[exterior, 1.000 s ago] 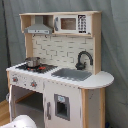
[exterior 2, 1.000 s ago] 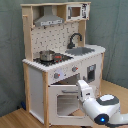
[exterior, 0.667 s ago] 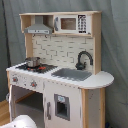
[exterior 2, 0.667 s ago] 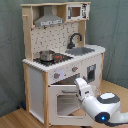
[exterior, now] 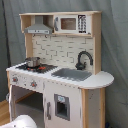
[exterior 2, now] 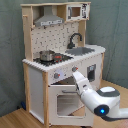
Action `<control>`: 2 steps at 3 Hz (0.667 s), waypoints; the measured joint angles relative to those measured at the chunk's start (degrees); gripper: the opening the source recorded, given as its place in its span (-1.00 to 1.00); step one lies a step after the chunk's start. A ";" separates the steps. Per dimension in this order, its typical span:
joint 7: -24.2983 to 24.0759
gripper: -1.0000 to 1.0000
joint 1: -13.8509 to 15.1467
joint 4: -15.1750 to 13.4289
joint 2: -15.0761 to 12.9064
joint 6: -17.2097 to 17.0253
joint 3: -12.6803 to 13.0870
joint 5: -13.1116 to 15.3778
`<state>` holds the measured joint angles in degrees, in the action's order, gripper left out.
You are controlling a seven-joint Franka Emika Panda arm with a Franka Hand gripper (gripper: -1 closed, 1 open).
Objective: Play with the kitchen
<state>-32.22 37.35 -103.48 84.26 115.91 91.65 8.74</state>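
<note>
Kitchen: one toy play kitchen, white panels with light-wood sides, is standing upright on a wooden floor in front of a grey curtain in both exterior views.
Writing: I am finding no brand or label that can be read; the microwave is showing only a dark keypad strip beside its window.
Pots: one silver pot is sitting on the stovetop.
Faucet and sink: one black curved faucet is rising behind one grey sink.
Hood: one grey hood is hanging above the stovetop.
Knobs: I am counting two in the first exterior view and two in the second exterior view.
Oven door: one windowed oven door is hanging open, tilted outward.
My arm: my white arm is reaching in from the second exterior view's right.
My jaws: they are pointing at the oven's upper edge below the knobs; I cannot tell whether they are open, closed or gripping.
</note>
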 joint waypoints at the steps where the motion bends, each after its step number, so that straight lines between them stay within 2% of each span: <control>1: 6.96 1.00 0.36 -0.27 -0.42 -0.26 -1.95 -0.47; 2: 13.23 1.00 0.54 -1.15 -1.28 -0.80 -3.41 -0.98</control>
<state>-18.98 37.89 -104.63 82.98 115.11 88.23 7.77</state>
